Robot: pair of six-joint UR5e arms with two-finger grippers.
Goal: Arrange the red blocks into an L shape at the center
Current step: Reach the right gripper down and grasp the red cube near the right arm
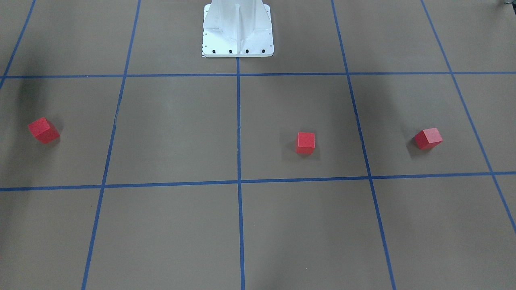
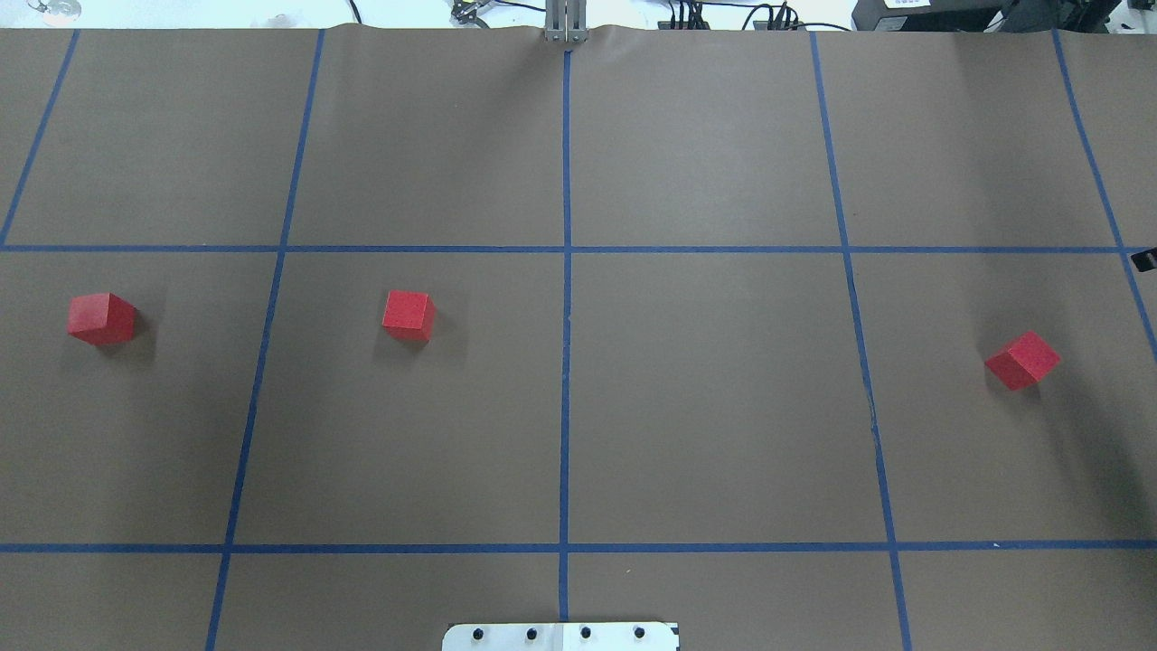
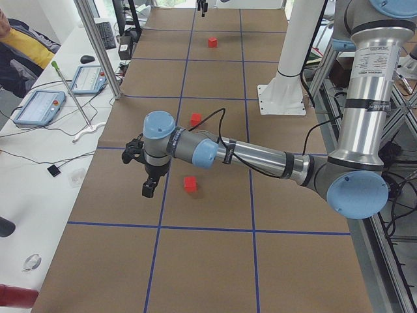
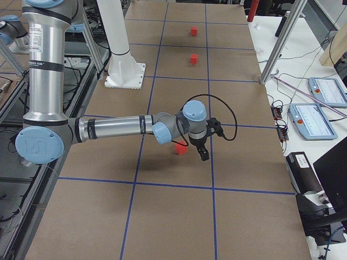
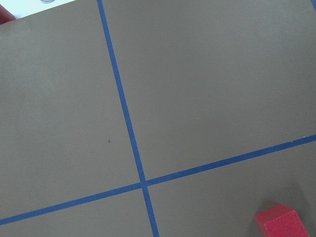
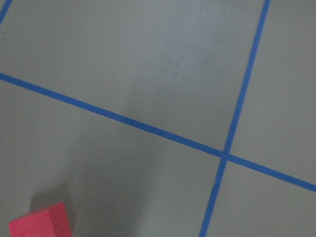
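Three red blocks lie apart in a row across the table. In the overhead view one (image 2: 101,318) is at the far left, one (image 2: 409,315) left of centre, one (image 2: 1022,360) at the far right. The front view shows them mirrored (image 1: 428,138) (image 1: 305,143) (image 1: 43,130). My left gripper (image 3: 148,186) hangs above the table beside the far-left block (image 3: 190,184), and my right gripper (image 4: 203,151) beside the far-right block (image 4: 180,149). Both are open. Each wrist view catches a block at its bottom edge (image 5: 281,223) (image 6: 42,222).
The brown table is marked with a blue tape grid (image 2: 566,271). The robot's white base (image 1: 237,30) stands at the table's near middle. Tablets (image 3: 40,105) and cables lie on the side bench beyond the table's far edge.
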